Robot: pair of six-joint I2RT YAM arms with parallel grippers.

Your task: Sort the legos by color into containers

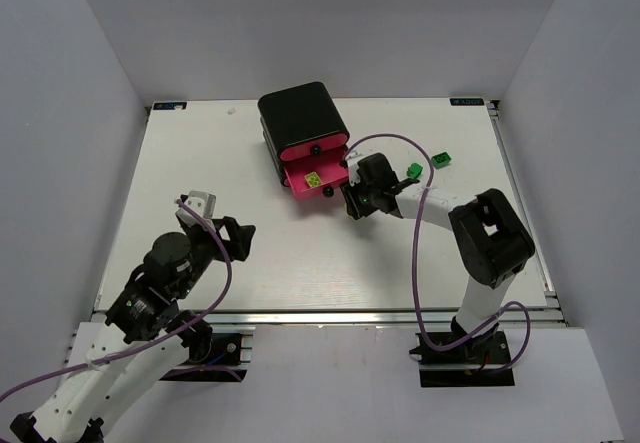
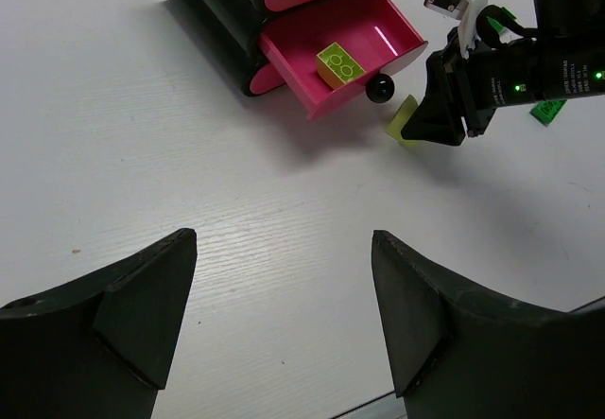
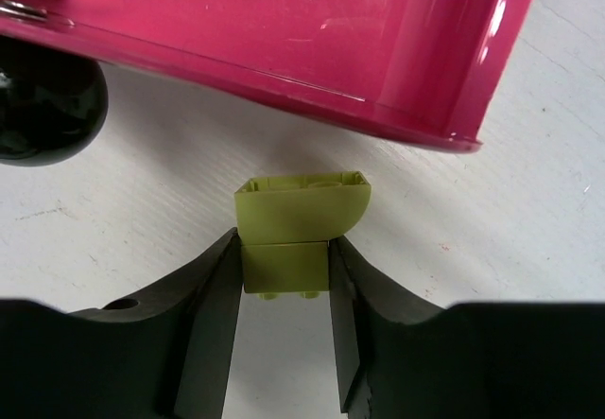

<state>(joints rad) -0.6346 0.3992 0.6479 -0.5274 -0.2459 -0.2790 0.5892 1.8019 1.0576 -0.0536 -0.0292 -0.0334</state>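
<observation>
The right gripper [image 3: 284, 268] had its two black fingers pressed against both sides of a small pale yellow-green plastic brick [image 3: 301, 206], gripping it low on the white table [image 3: 529, 201]. Just ahead of the jaws stood the front wall of the open glossy pink drawer [image 3: 284, 22], its round black knob [image 3: 43, 107] ahead-left. A matching yellow-green brick [image 2: 340, 62] lay inside. This looked like the pick-up step; next, the brick would need lifting over that wall and releasing. The left gripper [image 2: 282, 249] hung wide open, empty, well back.
</observation>
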